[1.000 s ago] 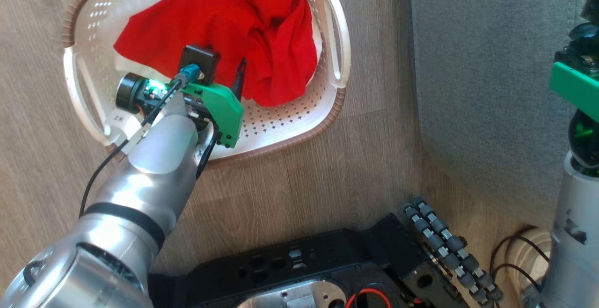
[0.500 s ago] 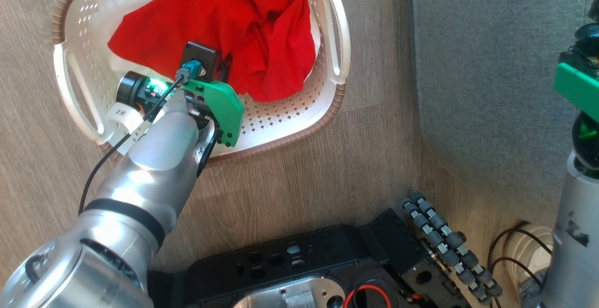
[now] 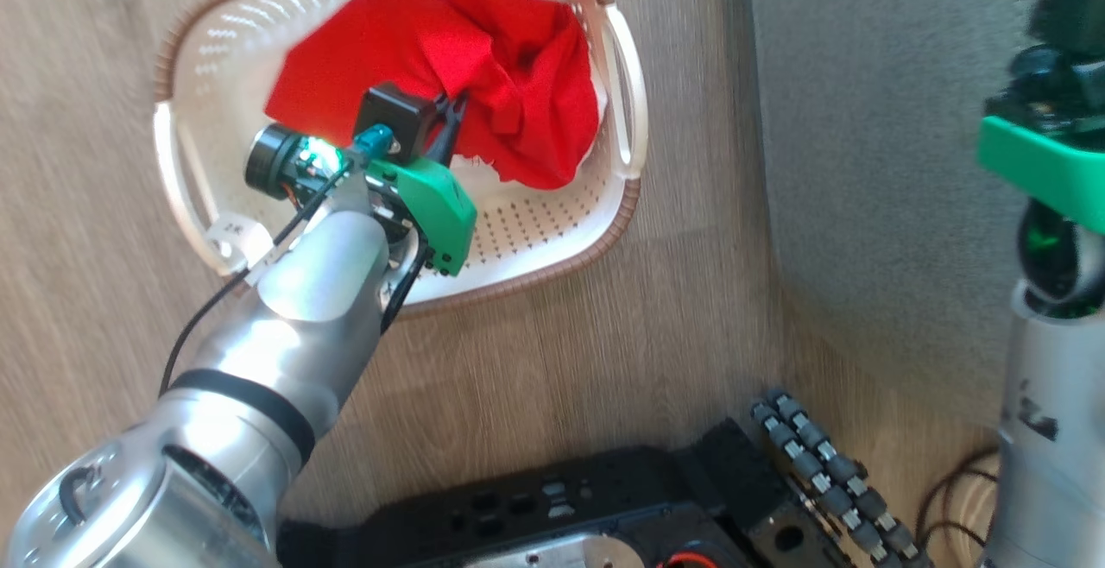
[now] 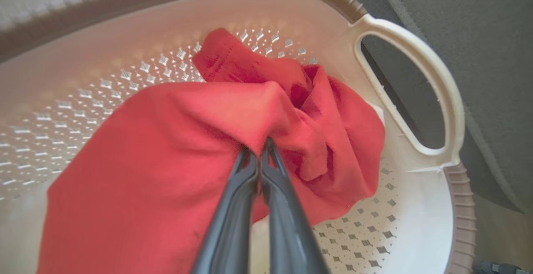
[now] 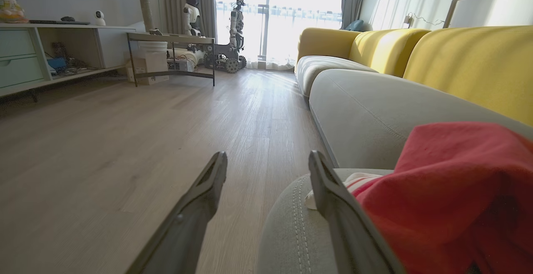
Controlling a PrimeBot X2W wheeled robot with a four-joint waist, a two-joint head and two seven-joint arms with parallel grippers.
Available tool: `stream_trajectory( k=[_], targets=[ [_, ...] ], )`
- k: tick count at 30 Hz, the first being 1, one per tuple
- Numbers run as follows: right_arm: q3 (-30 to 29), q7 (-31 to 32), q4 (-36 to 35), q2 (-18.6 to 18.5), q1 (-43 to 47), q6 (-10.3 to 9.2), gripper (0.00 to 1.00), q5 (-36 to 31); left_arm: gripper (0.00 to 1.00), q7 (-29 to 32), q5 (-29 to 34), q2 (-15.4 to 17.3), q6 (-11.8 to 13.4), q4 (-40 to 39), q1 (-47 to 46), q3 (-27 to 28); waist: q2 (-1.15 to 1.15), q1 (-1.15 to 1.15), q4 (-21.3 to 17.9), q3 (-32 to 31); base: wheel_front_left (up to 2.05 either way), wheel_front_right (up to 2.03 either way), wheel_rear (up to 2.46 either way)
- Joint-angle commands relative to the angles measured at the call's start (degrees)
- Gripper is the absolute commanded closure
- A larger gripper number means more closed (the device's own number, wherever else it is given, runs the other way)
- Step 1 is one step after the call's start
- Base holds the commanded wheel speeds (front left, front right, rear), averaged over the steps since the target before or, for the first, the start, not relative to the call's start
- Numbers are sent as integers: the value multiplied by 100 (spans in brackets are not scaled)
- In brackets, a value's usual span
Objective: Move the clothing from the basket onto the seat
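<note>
— Since 1 second ago the left gripper (image 3: 449,115) has gone from beside the red garment (image 3: 518,85) to closed on its near edge. Does the head view show that?
— Yes. Soft, creased cloth sits just ahead of the 2 dark fingers, inside the cream perforated plastic basket (image 3: 527,231) with its brown ribbed rim. The grey woven seat (image 3: 863,162) lies well to the right of those jaws, across the wood-grain floor (image 3: 604,361).
— Left wrist view?
— The jaws are all but shut, with 1 fold of the garment pinched between the tips. The rest spreads to both sides and beyond them over the basket's dotted bottom.
— Right wrist view?
— The right gripper (image 5: 266,159) is wide open and holds nothing. A second red garment (image 5: 449,182), with white striped trim showing, lies on the rounded, double-stitched seat just beside the right-hand finger.
</note>
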Motion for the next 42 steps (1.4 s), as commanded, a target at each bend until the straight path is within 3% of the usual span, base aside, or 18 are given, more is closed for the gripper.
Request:
stream_trajectory(
  k=[1, 27, 36, 42],
  targets=[
    [120, -27, -106, 20, 188, -2, 0, 42, 100, -71, -35, 53, -28, -111, 202, -21, 0, 0, 62, -251, 0, 0, 0],
    [611, -27, 2256, 20, 1733, -2, 0, 154, 100, -295, -88, 55, 141, -1295, 1214, -128, 0, 0, 851, -4122, 0, 0, 0],
    [851, -27, 2872, 20, 2321, -2, 0, 263, 100, -198, -175, 150, 101, -1600, 1349, -144, 0, 0, 1049, -5191, 0, 0, 0],
    [1132, -27, 3153, 20, 2524, -2, 0, 377, 100, 61, -246, 292, 116, -1966, 1272, -127, 0, 0, 1197, -5570, 0, 0, 0]
  ],
)
